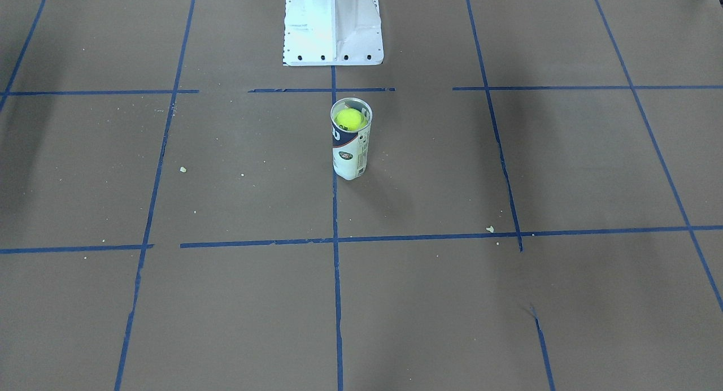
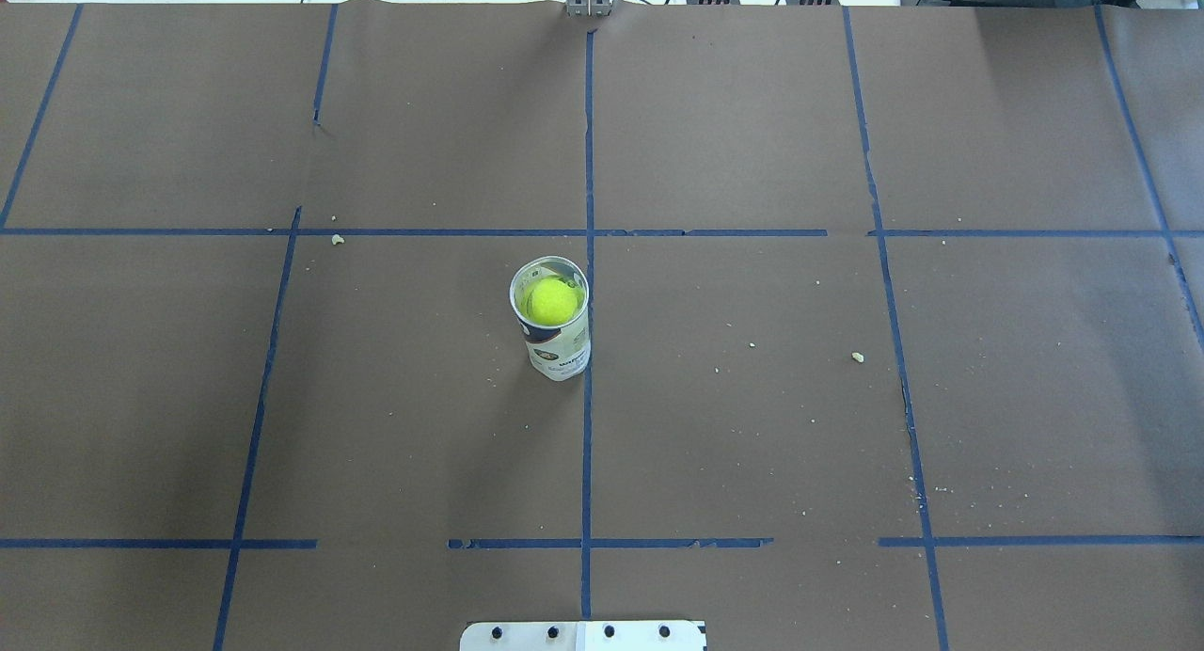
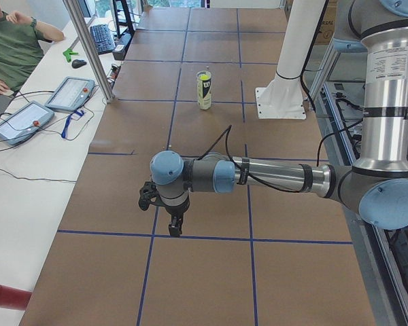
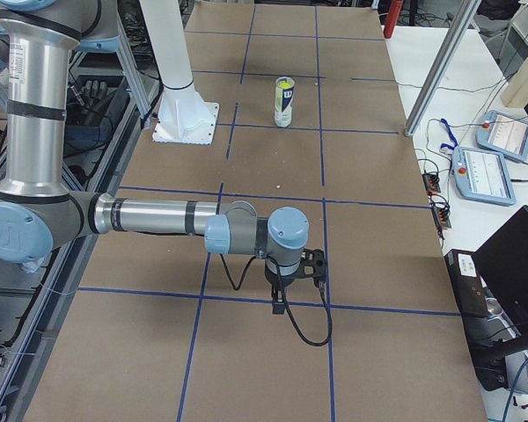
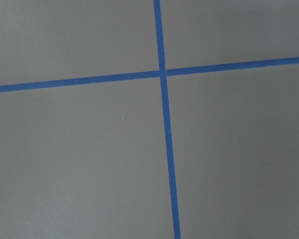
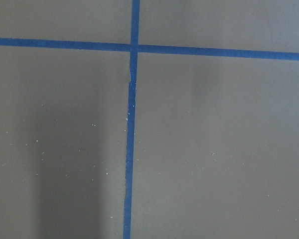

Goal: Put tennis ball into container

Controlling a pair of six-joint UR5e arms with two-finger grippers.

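I am working over a table (image 2: 752,425) covered in brown paper and divided into squares by blue tape lines (image 2: 588,162). The container (image 2: 561,355) is standing upright near the middle of the table, just beside the central tape line and in front of my white base (image 1: 333,29). The tennis ball (image 2: 552,300) is sitting inside the container, just below its silvery rim. Small pale crumbs (image 2: 857,357) are lying scattered on the paper. I am holding my left gripper (image 3: 175,229) above a tape line, well apart from the container, with the fingers pointing down; I cannot tell whether it is wide or narrow. My right gripper (image 4: 281,305) is hanging likewise toward the table's opposite end, and I cannot tell its state either. Both wrist cameras are showing only paper and a tape crossing (image 5: 162,73). Along the operators' side, a white bench (image 3: 27,197) is carrying two teach pendants (image 3: 24,121) and a keyboard (image 3: 103,37), and a person in a green shirt (image 3: 13,47) is sitting there.
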